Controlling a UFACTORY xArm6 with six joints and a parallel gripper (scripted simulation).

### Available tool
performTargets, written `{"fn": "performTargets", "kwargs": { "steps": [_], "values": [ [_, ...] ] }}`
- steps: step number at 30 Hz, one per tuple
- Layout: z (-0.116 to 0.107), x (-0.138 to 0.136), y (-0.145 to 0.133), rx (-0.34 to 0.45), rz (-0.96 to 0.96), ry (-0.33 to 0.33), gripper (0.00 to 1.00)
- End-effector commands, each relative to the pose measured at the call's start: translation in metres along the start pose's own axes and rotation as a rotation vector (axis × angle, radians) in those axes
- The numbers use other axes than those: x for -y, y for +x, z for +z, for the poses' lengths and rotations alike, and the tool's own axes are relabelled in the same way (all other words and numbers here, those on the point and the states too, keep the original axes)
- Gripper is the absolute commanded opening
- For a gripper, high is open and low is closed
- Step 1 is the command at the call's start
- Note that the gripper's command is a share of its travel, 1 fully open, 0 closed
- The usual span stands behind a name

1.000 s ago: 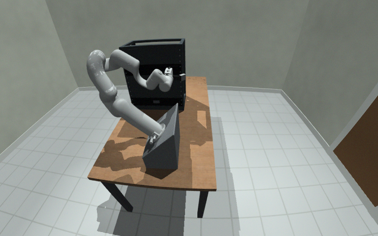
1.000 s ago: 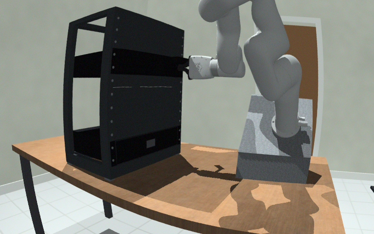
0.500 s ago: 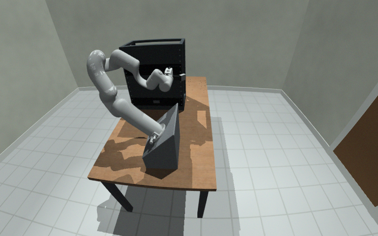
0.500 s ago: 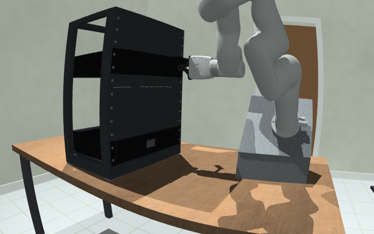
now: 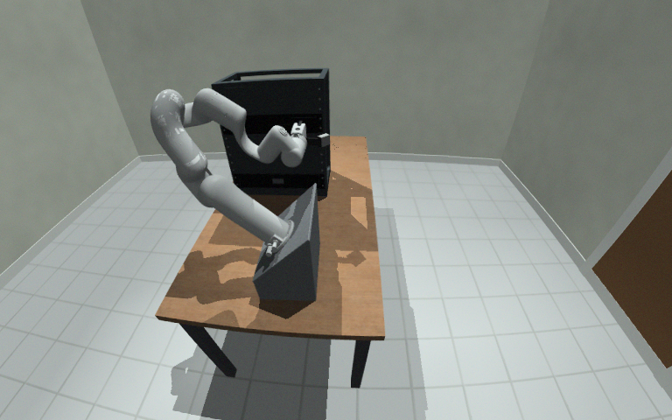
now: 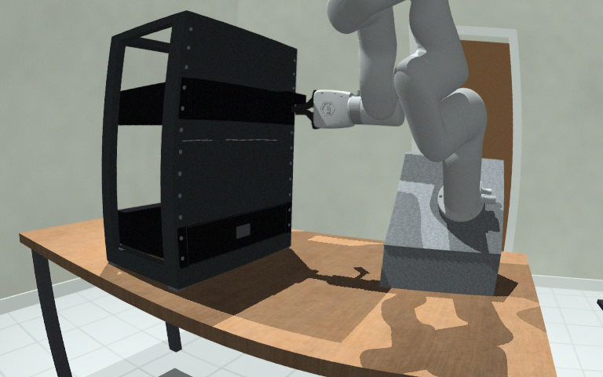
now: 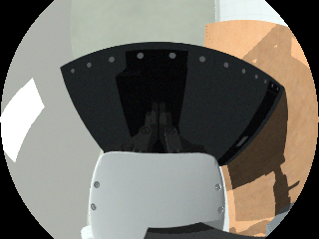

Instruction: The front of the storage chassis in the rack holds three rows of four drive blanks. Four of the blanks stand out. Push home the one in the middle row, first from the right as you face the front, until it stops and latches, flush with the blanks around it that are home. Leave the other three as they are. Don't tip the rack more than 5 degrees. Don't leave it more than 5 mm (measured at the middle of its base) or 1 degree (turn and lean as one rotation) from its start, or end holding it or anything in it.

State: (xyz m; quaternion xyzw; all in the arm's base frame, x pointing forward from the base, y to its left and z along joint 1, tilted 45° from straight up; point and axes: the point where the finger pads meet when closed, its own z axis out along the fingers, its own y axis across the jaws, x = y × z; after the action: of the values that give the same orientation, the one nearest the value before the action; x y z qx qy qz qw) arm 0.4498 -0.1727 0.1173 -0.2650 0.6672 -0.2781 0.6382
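The black rack stands at the far end of the table, and the storage chassis is the dark band high up in it. My gripper is shut with nothing between its fingers. Its fingertips are at the chassis front, near that front's right edge. In the wrist view the dark chassis front fills the middle and the closed fingers point at a darker panel. The single blanks are too dark to tell apart, so I cannot tell which ones stand out.
The grey wedge-shaped pedestal that carries the arm stands on the wooden table in front of the rack. A lower rack unit with a small grey label sits near the rack's base.
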Motion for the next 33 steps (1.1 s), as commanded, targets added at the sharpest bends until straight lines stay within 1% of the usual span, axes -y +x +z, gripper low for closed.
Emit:
{"fn": "performTargets", "kwargs": {
  "steps": [1, 5, 8, 20, 26, 28, 33],
  "values": [
    [-0.038, 0.003, 0.000, 0.000, -0.002, 0.004, 0.00],
    [-0.056, 0.003, 0.000, 0.000, -0.002, 0.004, 0.00],
    [-0.064, 0.003, 0.000, 0.000, -0.002, 0.004, 0.00],
    [-0.069, 0.003, 0.000, 0.000, -0.002, 0.004, 0.00],
    [-0.085, 0.003, 0.000, 0.000, -0.002, 0.004, 0.00],
    [-0.085, 0.003, 0.000, 0.000, -0.002, 0.004, 0.00],
    [-0.110, 0.003, 0.000, 0.000, -0.002, 0.004, 0.00]
  ]
}}
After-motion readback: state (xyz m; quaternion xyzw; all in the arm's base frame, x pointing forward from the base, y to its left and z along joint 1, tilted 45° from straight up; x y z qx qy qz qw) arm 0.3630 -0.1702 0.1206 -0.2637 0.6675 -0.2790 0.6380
